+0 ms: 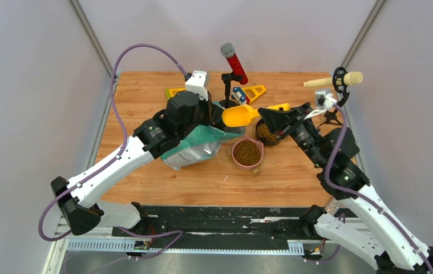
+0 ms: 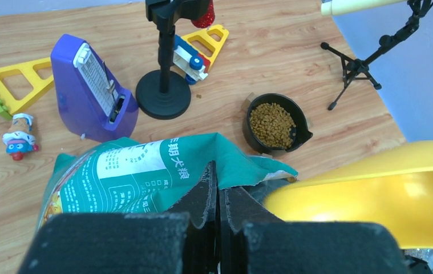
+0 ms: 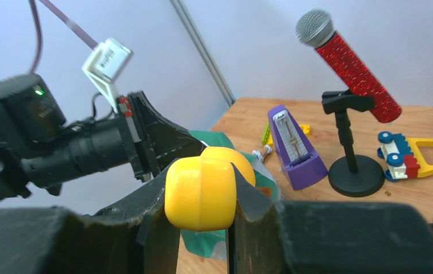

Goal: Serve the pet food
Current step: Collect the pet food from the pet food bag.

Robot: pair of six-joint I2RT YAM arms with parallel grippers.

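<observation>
Table (image 1: 145,97): wooden top; everything you work with stands on it
Teal bag (image 1: 202,137): you find it left of centre, slumped, white label up, its mouth towards the bowls
Left gripper (image 2: 217,177): your fingers are pressed together on the rim of the teal bag at its mouth
Right gripper (image 3: 201,197): your fingers are clamped on the handle of the yellow scoop
Purple metronome (image 2: 91,88): upright just behind the teal bag, beside the black stand (image 2: 163,101) of the red microphone (image 1: 234,63)
Yellow scoop (image 1: 239,116): held in the air, its cup just beside the bag mouth and behind the pink bowl; you cannot tell from these views whether it carries anything
Pink bowl (image 1: 247,167): just right of the teal bag, near the front
Black bowl (image 2: 296,117): behind and right of the pink bowl, close to it
Pet food (image 1: 247,152): brown pellets fill the pink bowl; you see more of them in the black bowl
</observation>
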